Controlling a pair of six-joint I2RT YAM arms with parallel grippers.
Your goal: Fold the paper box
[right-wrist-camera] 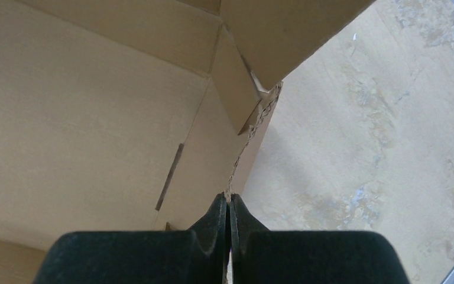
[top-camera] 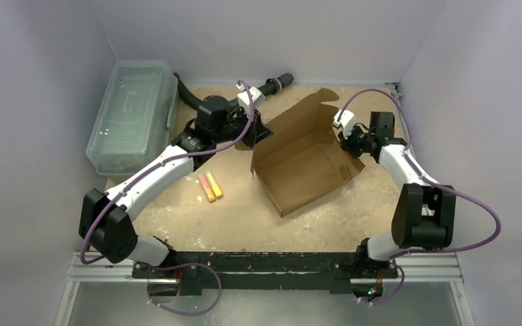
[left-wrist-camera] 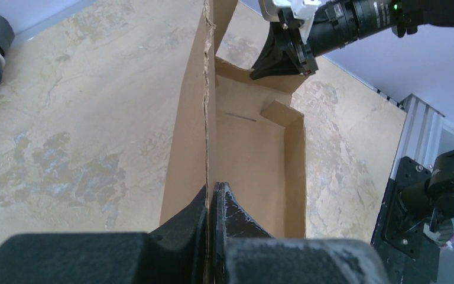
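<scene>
The paper box is a shallow brown cardboard tray standing half formed in the middle of the table, side walls raised and a flap up at the back. My left gripper is shut on the top edge of its left wall; in the left wrist view the fingertips pinch that wall edge-on. My right gripper is shut on the right wall, and the right wrist view shows its tips clamped on the torn-looking wall edge with the box floor to the left. The right gripper also shows at the box's far side.
A clear plastic lidded bin stands at the far left. Two orange and yellow markers lie on the table left of the box. A black tube lies at the back. The arm bases sit on a metal rail at the near edge.
</scene>
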